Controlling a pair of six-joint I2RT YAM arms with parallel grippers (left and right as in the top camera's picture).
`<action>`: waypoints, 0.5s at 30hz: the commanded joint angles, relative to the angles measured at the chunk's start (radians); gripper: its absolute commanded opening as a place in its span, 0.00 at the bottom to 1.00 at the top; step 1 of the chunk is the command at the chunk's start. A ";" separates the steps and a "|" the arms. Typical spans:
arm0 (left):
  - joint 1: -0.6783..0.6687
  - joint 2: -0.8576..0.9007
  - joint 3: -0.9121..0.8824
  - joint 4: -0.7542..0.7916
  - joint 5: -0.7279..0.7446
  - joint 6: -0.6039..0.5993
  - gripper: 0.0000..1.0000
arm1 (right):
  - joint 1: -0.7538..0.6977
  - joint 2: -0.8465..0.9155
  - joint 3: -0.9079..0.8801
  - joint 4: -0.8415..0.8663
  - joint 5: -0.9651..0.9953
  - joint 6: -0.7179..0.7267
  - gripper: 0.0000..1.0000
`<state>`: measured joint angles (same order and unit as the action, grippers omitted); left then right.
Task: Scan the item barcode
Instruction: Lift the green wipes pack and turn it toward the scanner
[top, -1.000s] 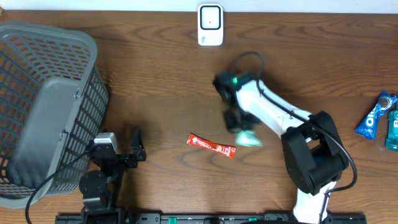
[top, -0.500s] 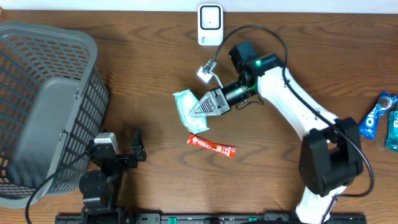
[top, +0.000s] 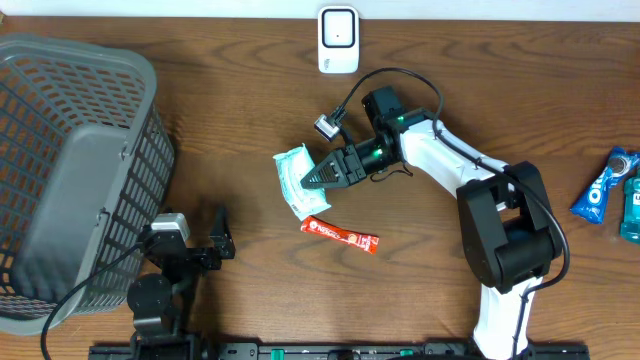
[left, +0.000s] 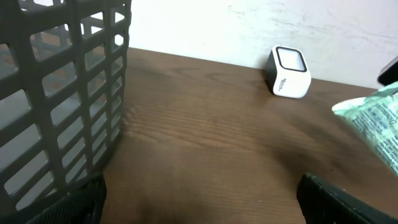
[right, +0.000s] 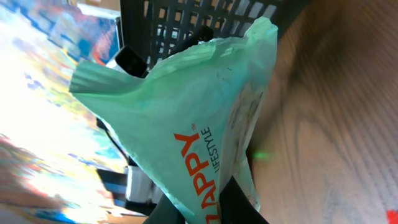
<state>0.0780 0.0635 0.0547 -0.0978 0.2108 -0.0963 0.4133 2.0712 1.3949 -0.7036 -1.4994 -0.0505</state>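
packet (top: 293, 179): pale mint-green, crinkled, crimped seal along one end; orange "ZAPPY" and small grey "LIFESTYLE" lettering; fine print on one face
packet position: mid-table, between the white scanner (top: 338, 40) and the red sachet (top: 340, 234), nearer the sachet
right gripper (top: 318, 177): clamped on the packet's edge
left gripper (top: 222, 240): jaws wide apart, holding nothing, beside the basket (top: 60, 100)
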 joint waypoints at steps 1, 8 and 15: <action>0.005 -0.002 -0.020 -0.021 0.006 0.010 0.98 | -0.021 -0.007 0.004 0.005 -0.063 0.094 0.01; 0.005 -0.002 -0.020 -0.021 0.006 0.010 0.98 | -0.051 -0.007 0.003 0.005 -0.062 0.113 0.01; 0.005 -0.002 -0.020 -0.021 0.006 0.010 0.98 | -0.080 -0.025 0.011 0.006 -0.031 0.171 0.01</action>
<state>0.0780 0.0635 0.0547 -0.0978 0.2108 -0.0963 0.3542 2.0708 1.3949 -0.7002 -1.5108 0.0689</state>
